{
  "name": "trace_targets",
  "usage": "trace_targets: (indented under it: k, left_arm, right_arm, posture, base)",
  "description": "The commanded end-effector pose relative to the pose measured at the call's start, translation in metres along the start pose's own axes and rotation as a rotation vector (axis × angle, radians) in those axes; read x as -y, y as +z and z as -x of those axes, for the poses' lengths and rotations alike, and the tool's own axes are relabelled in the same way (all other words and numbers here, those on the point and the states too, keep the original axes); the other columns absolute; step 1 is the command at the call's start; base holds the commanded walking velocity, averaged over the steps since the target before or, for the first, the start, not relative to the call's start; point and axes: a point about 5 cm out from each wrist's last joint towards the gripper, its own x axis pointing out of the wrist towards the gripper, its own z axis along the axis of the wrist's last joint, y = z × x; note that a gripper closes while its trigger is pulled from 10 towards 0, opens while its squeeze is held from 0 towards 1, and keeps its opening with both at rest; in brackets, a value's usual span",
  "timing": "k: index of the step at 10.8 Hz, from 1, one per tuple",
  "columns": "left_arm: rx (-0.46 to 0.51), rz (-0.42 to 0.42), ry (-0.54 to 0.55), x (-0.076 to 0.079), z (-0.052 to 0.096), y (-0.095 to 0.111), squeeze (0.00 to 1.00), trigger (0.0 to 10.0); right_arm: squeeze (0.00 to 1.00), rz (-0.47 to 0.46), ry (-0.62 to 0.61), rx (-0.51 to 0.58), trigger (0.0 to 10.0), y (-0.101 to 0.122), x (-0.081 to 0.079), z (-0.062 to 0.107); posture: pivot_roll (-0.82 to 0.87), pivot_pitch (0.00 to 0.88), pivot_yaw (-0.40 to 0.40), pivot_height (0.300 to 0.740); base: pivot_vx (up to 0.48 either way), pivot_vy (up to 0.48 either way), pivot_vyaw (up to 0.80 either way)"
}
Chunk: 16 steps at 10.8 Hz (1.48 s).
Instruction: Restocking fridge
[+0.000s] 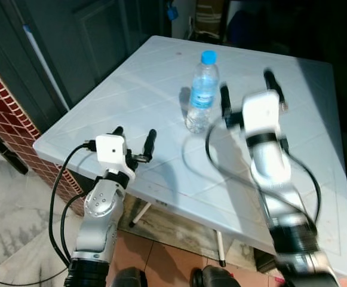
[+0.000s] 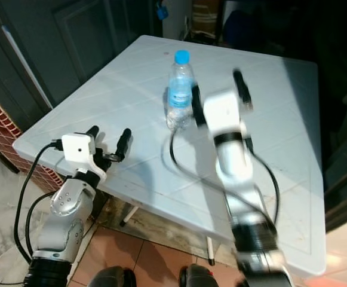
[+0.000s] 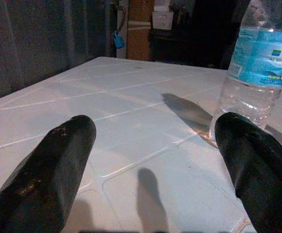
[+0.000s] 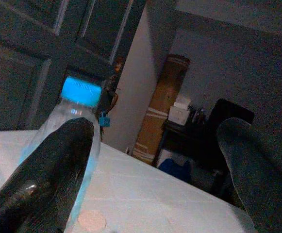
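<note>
A clear water bottle [image 1: 202, 92] with a blue cap and light blue label stands upright near the middle of the white plastic table [image 1: 161, 66]. My right gripper [image 1: 248, 92] is open, raised just right of the bottle and motion-blurred; in the right wrist view the bottle [image 4: 80, 116] sits behind one finger [image 4: 48, 184]. My left gripper [image 1: 134, 143] is open, low over the table's near left edge, well short of the bottle [image 3: 259, 58], with nothing between its fingers [image 3: 53, 174].
Dark doors [image 1: 101, 42] and a red brick wall [image 1: 6, 101] stand on the left. A cardboard box [image 4: 160, 116] and dark furniture lie beyond the table's far edge. Tiled floor [image 1: 173, 239] shows under the table's near edge.
</note>
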Motion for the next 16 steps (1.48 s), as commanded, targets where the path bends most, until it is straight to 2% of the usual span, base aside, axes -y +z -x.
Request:
trace_targets:
  k: [1, 2, 5, 9, 12, 16]
  left_arm:
    - [0.003, -0.011, -0.003, -0.001, 0.0, 0.001, 0.0, 10.0]
    - [0.001, -0.013, -0.007, 0.0, 0.0, 0.001, 0.0, 10.0]
    - [-0.003, -0.014, -0.011, 0.001, -0.001, 0.0, 0.0, 10.0]
    - [-0.004, -0.012, -0.014, 0.004, 0.001, 0.0, 0.0, 10.0]
    - [-0.008, -0.009, -0.022, 0.005, 0.0, -0.001, 0.0, 10.0]
    - [-0.013, -0.011, -0.018, 0.005, 0.0, -0.002, 0.0, 10.0]
  right_arm:
    - [0.0, -0.039, -0.002, -0.012, 10.0, 0.001, 0.0, -0.005]
    - [0.0, -0.103, -0.009, -0.021, 10.0, 0.003, -0.004, -0.01]
    - [0.0, -0.194, 0.024, -0.021, 10.0, 0.01, -0.015, -0.024]
    - [0.0, -0.223, 0.079, -0.017, 10.0, 0.015, -0.024, -0.03]
    - [0.0, -0.246, 0.113, -0.01, 10.0, 0.019, -0.024, -0.035]
    - [0.0, -0.229, 0.135, -0.028, 10.0, 0.016, -0.023, -0.045]
  posture:
    - [-0.01, 0.058, 0.041, 0.74]
    - [-0.01, 0.058, 0.039, 0.74]
    - [-0.01, 0.061, 0.039, 0.74]
    - [-0.01, 0.06, 0.032, 0.74]
    - [-0.01, 0.063, 0.034, 0.74]
    - [-0.01, 0.066, 0.031, 0.74]
  base:
    - [0.0, 0.0, 0.0]
    - [0.0, 0.0, 0.0]
    - [0.0, 0.0, 0.0]
    - [0.0, 0.0, 0.0]
    - [0.0, 0.0, 0.0]
    - [0.0, 0.0, 0.0]
